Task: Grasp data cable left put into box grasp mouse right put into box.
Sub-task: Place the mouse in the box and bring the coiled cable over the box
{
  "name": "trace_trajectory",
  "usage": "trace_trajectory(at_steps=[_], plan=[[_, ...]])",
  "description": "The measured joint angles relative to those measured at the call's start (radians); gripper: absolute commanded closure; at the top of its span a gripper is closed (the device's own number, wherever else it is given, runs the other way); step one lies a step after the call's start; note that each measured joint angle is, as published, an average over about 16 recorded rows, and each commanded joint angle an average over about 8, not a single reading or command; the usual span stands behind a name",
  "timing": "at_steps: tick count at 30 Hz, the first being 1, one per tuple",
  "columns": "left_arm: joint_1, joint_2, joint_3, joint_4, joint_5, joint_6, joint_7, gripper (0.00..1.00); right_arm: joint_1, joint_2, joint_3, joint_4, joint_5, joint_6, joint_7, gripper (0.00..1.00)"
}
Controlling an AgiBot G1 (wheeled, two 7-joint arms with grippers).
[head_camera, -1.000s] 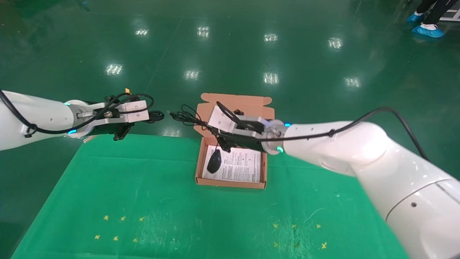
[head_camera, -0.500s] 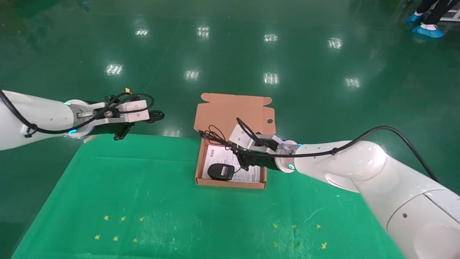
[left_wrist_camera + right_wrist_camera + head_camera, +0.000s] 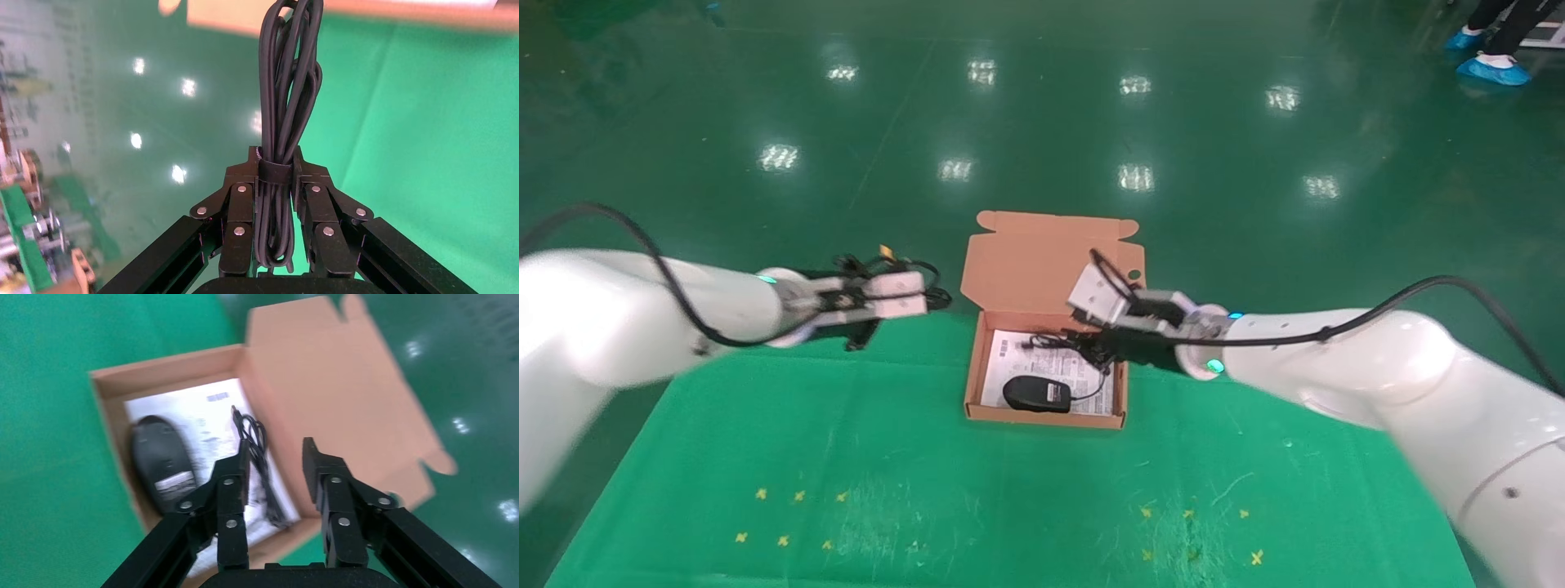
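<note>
My left gripper [image 3: 919,300] is shut on the data cable [image 3: 940,298], a thick black strapped bundle, and holds it in the air just left of the box lid [image 3: 1042,261]. In the left wrist view the cable [image 3: 287,92] sticks out past that gripper [image 3: 276,165]. The mouse [image 3: 1035,394] lies underside up on the white leaflet [image 3: 1083,380] in the salmon-orange box [image 3: 1046,416], its thin cord [image 3: 1058,347] loose beside it. My right gripper [image 3: 1091,347] is open and empty over the box's right side. The right wrist view shows this gripper [image 3: 275,456] above the mouse [image 3: 162,462], cord [image 3: 257,447] and box wall [image 3: 165,370].
The box stands at the far middle of the green cloth table [image 3: 846,457], with its lid hanging past the far edge over the glossy green floor [image 3: 1042,122]. Small yellow marks [image 3: 789,514] dot the cloth near me. A person's blue-covered feet [image 3: 1491,69] stand far right.
The mouse, hanging by its cord from my right gripper, came down flat in the box; that gripper let go, opened and drew back right. My left arm moved right toward the box with the cable.
</note>
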Motion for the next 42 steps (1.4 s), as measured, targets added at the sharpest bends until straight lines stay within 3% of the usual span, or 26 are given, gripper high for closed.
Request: trace_trajectory(at_steps=[11, 23, 31, 42], plan=[[0.059, 0.143, 0.099, 0.151, -0.111, -0.221, 0.108, 1.0, -0.005, 0.28, -0.012, 0.276, -0.046, 0.017, 0.122, 0.0], [0.063, 0.162, 0.296, 0.152, -0.331, -0.335, 0.148, 1.0, -0.008, 0.549, -0.067, 0.608, -0.182, 0.033, 0.368, 0.0], [0.052, 0.164, 0.381, 0.153, -0.401, -0.371, 0.135, 0.0, 0.004, 0.617, -0.095, 0.716, -0.268, 0.034, 0.478, 0.0], [0.046, 0.157, 0.395, 0.148, -0.414, -0.378, 0.131, 0.0, 0.01, 0.622, -0.1, 0.727, -0.287, 0.034, 0.497, 0.0]])
